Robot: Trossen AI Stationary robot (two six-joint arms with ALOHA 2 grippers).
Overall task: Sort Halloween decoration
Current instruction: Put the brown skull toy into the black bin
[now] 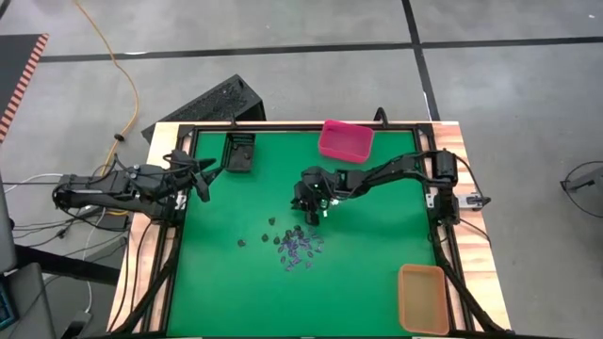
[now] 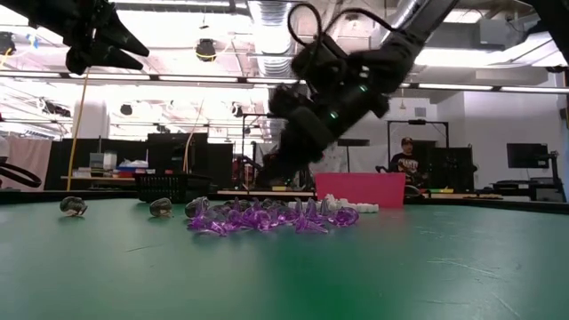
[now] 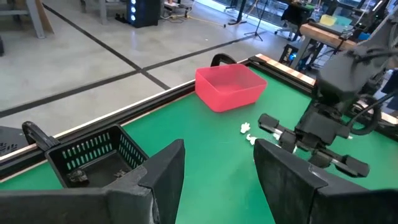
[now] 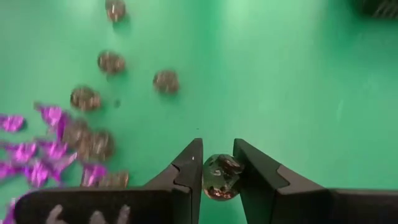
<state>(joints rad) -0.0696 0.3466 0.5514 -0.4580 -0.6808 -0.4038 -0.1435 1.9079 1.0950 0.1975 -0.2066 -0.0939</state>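
Green table (image 1: 377, 292) fills my screens. My right gripper (image 4: 217, 163) hangs above it, near the purple trinket pile (image 1: 300, 250), jaws clamped on one dark trinket (image 4: 219, 177). My left gripper (image 3: 217, 168) waits beside the black basket (image 1: 239, 153), jaws wide.
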